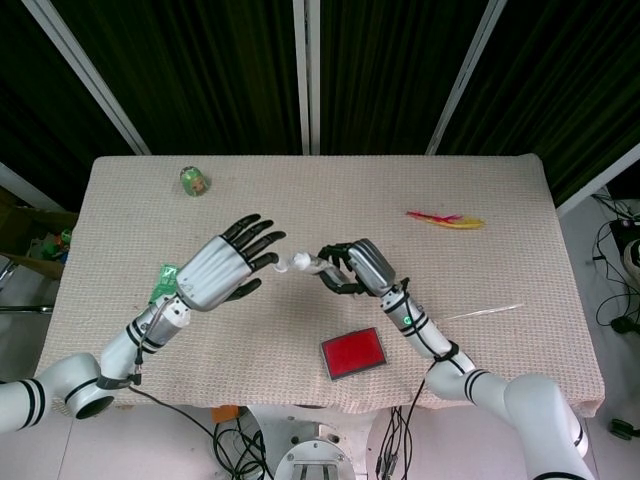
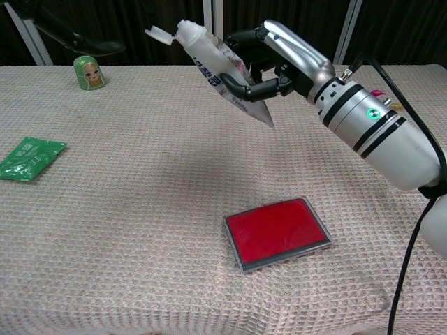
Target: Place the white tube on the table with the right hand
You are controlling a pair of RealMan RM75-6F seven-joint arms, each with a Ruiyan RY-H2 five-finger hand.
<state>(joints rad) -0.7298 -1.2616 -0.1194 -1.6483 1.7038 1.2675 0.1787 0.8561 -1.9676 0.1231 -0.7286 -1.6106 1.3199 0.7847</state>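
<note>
My right hand holds the white tube in the air above the table's middle, fingers wrapped round its flat lower part. The tube tilts, its open flip cap up and to the left, its crimped end down and to the right. My left hand hovers open just left of the tube's cap, fingers spread, apart from it. In the chest view only a dark part of the left arm shows at the top left.
A red flat case lies below the right forearm near the front edge. A green packet lies at the left, a small green figure at the back left, a pink-and-yellow feather at the right.
</note>
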